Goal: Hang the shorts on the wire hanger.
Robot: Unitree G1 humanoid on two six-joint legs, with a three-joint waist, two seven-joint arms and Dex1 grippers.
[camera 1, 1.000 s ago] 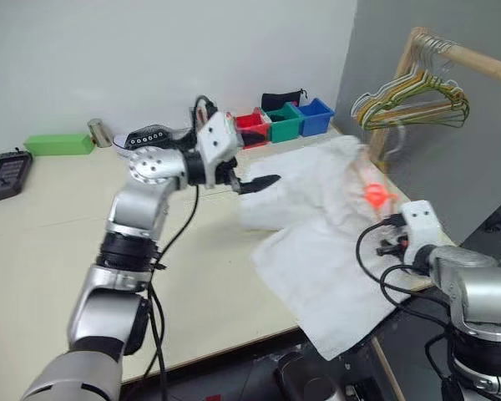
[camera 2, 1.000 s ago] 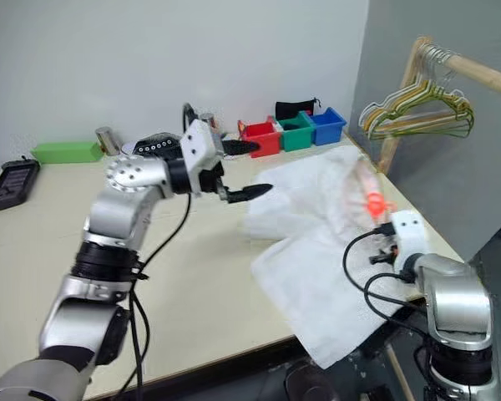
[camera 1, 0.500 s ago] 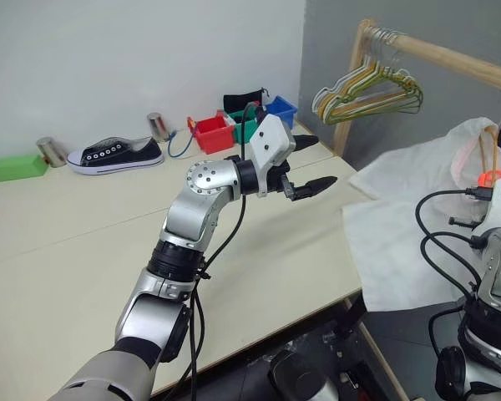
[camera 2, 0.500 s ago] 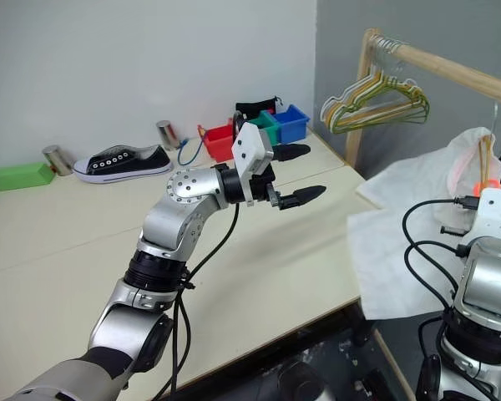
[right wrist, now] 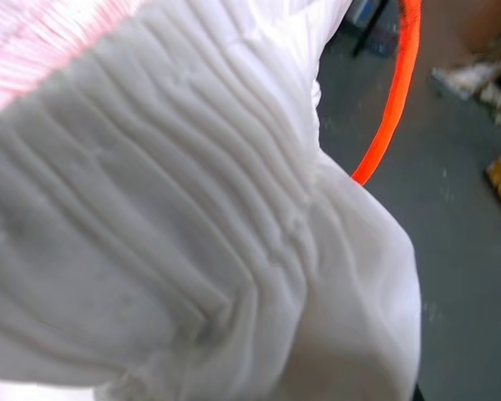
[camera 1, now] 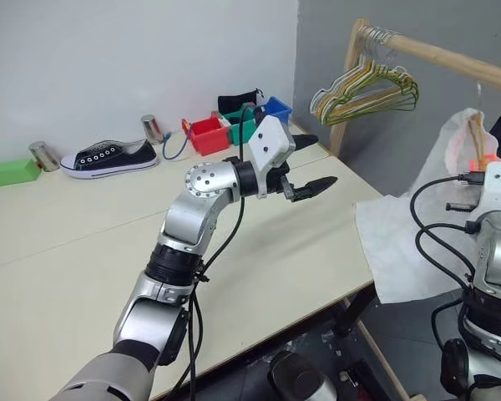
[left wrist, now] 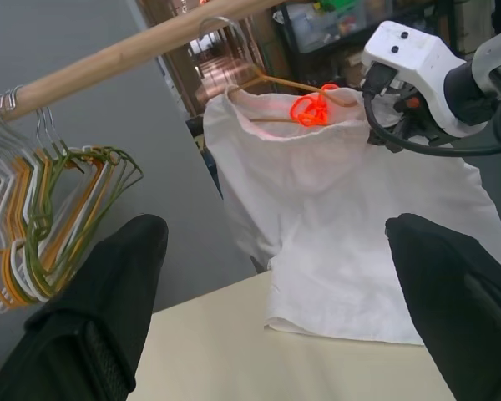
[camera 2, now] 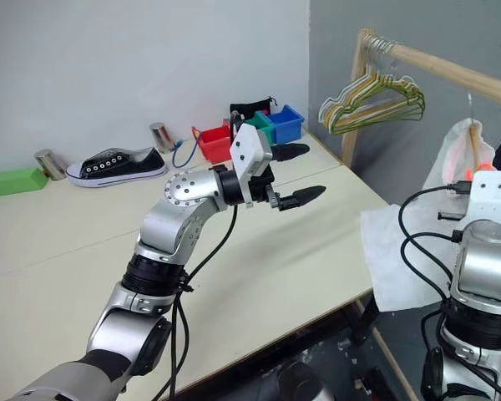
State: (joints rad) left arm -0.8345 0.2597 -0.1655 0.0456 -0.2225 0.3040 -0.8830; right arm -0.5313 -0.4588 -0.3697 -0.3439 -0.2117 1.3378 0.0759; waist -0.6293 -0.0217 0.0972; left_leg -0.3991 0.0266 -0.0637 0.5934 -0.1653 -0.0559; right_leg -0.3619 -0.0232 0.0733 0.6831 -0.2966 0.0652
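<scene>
- The large white thin-fabric shorts [left wrist: 334,217] with the gathered elastic waistband are hanging beyond the right edge of the pale bench [camera 1: 83,251], with their lower hem trailing onto the bench near its front right corner.
- The bright orange-red drawstring [left wrist: 311,107] is bunching in a knot at the middle of the waistband, which is being held up close under the wooden rail [camera 1: 451,57].
- The thin golden-yellow wire hanger [left wrist: 277,82] is showing at the top of the shorts, its wire running along the waistband and its hook rising toward the rail.
- The right claw [camera 2: 476,180] is sitting at the waistband with its fingers together, clamped on the gathered fabric of the shorts; its wrist view is showing the pleated elastic pressed right against the camera.
- The left claw [camera 1: 305,163] is hovering above the bench near its right edge, pointing toward the shorts, with its two black fingers [left wrist: 108,284] spread wide apart and holding nothing.
- A bunch of pale yellow, green and white hangers [camera 1: 367,88] is hanging on the rail, apart from the shorts.
- A black-and-white canvas shoe [camera 1: 108,156] and red, green and blue bins [camera 1: 234,125] are standing along the far edge of the bench.
</scene>
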